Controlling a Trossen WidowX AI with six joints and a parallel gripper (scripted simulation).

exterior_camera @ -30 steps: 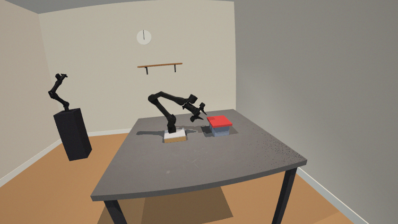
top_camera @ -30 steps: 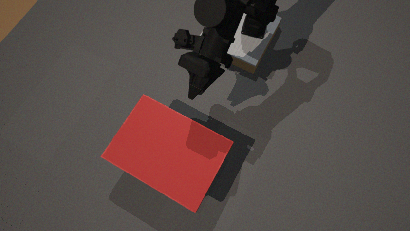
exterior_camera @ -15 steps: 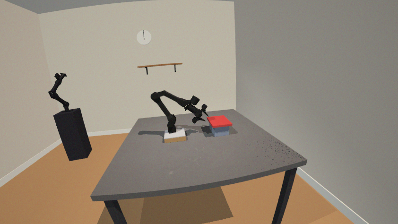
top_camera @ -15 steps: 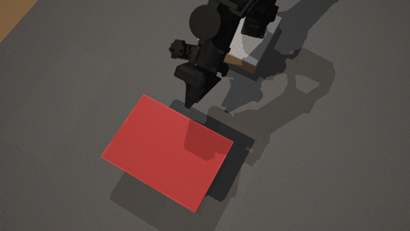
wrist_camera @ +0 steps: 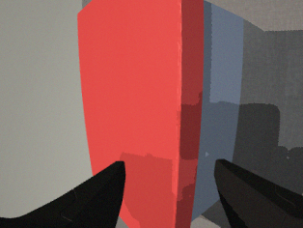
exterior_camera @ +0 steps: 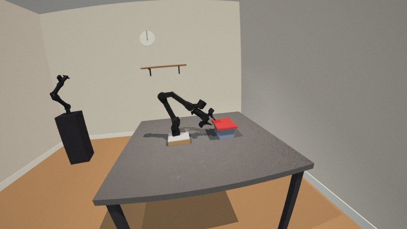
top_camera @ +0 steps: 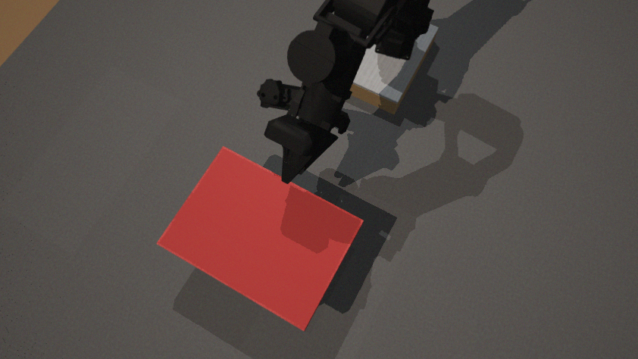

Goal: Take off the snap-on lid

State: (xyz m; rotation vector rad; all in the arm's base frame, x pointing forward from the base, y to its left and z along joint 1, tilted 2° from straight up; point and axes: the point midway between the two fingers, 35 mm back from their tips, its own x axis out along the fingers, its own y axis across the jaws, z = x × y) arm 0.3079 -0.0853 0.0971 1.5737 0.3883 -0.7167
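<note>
Evidently, the claw [top_camera: 292, 176] [exterior_camera: 213, 122] [wrist_camera: 170, 168] is parted and grips nothing, its fingers reaching toward the near edge of the red lid [top_camera: 241, 232] [exterior_camera: 225, 123] [wrist_camera: 135, 87]; whether they touch it, one cannot tell. To the right in the exterior view, that lid sits on the blue-gray storage box [exterior_camera: 226, 134] [wrist_camera: 226, 63], which stands on the gray bench [top_camera: 558, 178] [exterior_camera: 184, 164] [wrist_camera: 285, 10].

On the storage box [exterior_camera: 226, 135] [wrist_camera: 227, 63], 1 lid [top_camera: 245, 232] [exterior_camera: 225, 123] [wrist_camera: 132, 87]; under it, the table [top_camera: 558, 178] [exterior_camera: 199, 170] [wrist_camera: 286, 19]. Left of it in the exterior view, 1 arm [top_camera: 334, 84] [exterior_camera: 168, 109] on its base [top_camera: 373, 98] [exterior_camera: 179, 142]; farther left, 1 pedestal [exterior_camera: 74, 136]. Behind-left, on the wall [exterior_camera: 113, 71], 1 shelf [exterior_camera: 163, 66].
</note>
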